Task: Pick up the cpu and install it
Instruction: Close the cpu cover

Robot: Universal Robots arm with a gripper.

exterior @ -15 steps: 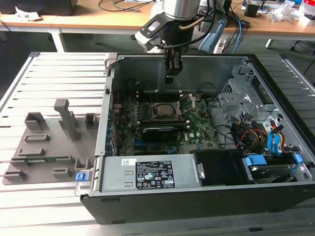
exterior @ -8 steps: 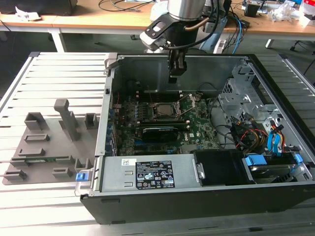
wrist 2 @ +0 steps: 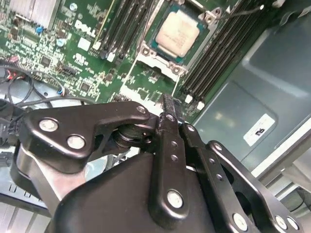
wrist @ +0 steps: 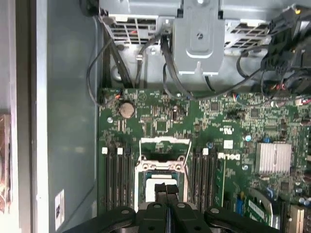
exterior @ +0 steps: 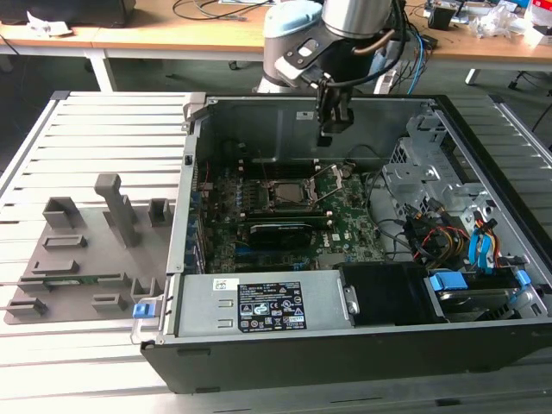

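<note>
**Cpu [wrist 2: 179,33] lies in the motherboard socket [wrist 2: 151,60]; tool [wrist 2: 167,108] clenched on nothing.**
In the exterior view the arm reaches down into the open computer case [exterior: 483,155], with the tool at 1 o'clock from the cpu and clear of it. A black printed label [exterior: 269,306] sits on the power supply cover at 6 o'clock. A white sticker [wrist 2: 257,130] marks the case wall.

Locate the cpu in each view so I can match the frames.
Exterior view: cpu in the socket, mid-motherboard, under the gripper.
Second wrist view: cpu between the memory slots, beyond the gripper.
First wrist view: cpu partly hidden behind the gripper's tips.
Shared landmark: black memory slots flanking the socket.
</note>
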